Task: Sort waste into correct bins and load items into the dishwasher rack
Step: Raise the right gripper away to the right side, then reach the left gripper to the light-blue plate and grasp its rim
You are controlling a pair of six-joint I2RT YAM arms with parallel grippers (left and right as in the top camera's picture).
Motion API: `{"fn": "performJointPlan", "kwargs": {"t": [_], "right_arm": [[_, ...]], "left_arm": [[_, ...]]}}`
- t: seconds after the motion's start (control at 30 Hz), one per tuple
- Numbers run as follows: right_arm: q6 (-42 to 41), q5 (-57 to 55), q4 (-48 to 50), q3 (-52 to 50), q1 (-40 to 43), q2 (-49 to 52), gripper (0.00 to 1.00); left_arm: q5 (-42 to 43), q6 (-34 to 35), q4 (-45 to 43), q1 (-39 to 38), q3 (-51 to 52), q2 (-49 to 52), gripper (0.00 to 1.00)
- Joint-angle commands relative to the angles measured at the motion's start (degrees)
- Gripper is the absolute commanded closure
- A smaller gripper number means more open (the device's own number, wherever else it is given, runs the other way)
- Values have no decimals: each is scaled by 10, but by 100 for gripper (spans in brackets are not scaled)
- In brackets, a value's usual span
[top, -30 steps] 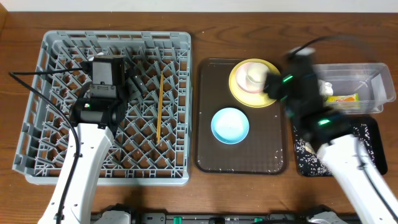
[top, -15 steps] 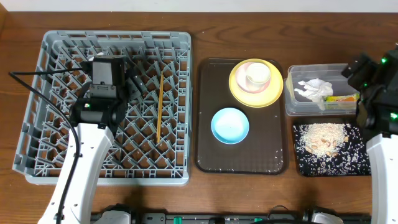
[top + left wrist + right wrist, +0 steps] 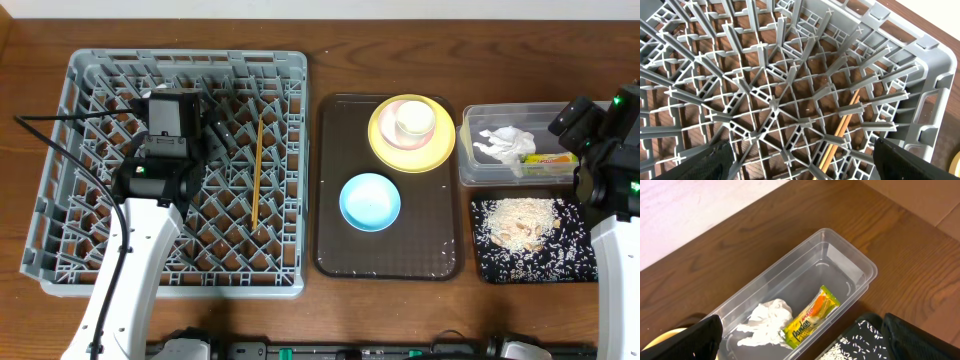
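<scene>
Waste lies sorted: napkin (image 3: 767, 325) and wrapper (image 3: 812, 316) in the clear tub (image 3: 860, 265), rice scraps (image 3: 520, 222) on the black tray (image 3: 580, 265). Chopsticks (image 3: 257, 170) lie in the rack (image 3: 60, 200). The plate (image 3: 380, 142) and blue bowl (image 3: 370, 200) are not yet loaded. The right pincer (image 3: 801, 339) and left pincer (image 3: 807, 160) both gape empty, free for dishes.

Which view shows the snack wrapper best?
Right wrist: the snack wrapper lies flat, print visible, beside the napkin in the clear tub. Overhead shows only a small yellow sliver. Left wrist shows just rack and chopsticks.
</scene>
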State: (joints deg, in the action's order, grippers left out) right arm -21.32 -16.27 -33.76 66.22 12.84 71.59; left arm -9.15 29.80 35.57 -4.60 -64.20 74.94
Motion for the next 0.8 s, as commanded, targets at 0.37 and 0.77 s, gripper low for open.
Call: {"fn": "performJointPlan", "kwargs": {"t": [0.37,0.77], "right_arm": [[2,-2,-4,4,3,-3,1],[2,-2,-4,4,3,-3,1]], "left_arm": [[-1,-1,0,2,-5,-1,9],[236,1,77,-9,-5,3,28]]}}
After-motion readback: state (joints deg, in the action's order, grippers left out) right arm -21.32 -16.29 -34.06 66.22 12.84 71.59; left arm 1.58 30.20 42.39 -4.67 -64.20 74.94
